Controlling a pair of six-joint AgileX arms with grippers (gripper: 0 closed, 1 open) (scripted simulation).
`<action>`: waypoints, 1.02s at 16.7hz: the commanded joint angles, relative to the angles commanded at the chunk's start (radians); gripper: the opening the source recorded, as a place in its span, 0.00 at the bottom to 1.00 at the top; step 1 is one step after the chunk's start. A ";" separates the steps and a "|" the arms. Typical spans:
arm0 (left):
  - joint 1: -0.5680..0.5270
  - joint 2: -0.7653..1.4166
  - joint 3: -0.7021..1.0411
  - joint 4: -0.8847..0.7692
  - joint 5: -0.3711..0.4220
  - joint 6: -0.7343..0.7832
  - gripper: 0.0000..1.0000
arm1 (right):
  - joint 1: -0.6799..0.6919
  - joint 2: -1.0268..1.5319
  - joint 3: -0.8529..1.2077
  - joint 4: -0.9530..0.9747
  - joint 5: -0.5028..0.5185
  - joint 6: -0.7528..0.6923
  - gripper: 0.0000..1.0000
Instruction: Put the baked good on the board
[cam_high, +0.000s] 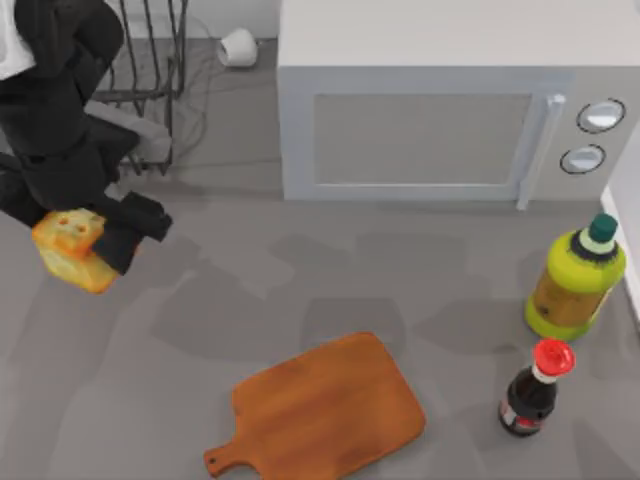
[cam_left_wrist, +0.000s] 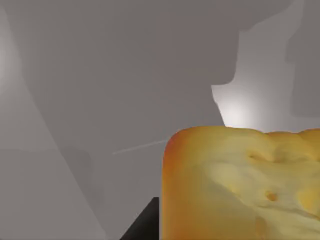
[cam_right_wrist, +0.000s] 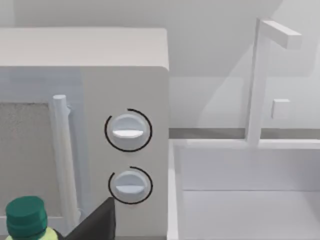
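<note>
The baked good (cam_high: 72, 250), a golden-yellow chunk of bread with a toasted crust, hangs above the table's left side. My left gripper (cam_high: 78, 238) is shut on it, with black fingers (cam_high: 137, 226) on either side. The left wrist view shows the bread (cam_left_wrist: 240, 185) close up over bare grey table. The board (cam_high: 325, 410), reddish-brown wood with its short handle pointing to the lower left, lies flat at the front middle, well right of the bread. Nothing is on it. A dark part of my right gripper (cam_right_wrist: 97, 222) shows near the microwave's knobs.
A grey microwave (cam_high: 430, 110) stands at the back. A yellow-green bottle (cam_high: 577, 280) and a small dark bottle with a red cap (cam_high: 535, 388) stand at the right. A wire rack (cam_high: 150, 70) and a white cup (cam_high: 238, 47) are back left.
</note>
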 joint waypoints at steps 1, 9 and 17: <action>-0.053 0.004 -0.006 0.004 0.000 -0.097 0.00 | 0.000 0.000 0.000 0.000 0.000 0.000 1.00; -0.487 0.004 -0.068 0.054 0.004 -0.889 0.00 | 0.000 0.000 0.000 0.000 0.000 0.000 1.00; -0.647 -0.031 -0.103 0.098 -0.002 -1.120 0.00 | 0.000 0.000 0.000 0.000 0.000 0.000 1.00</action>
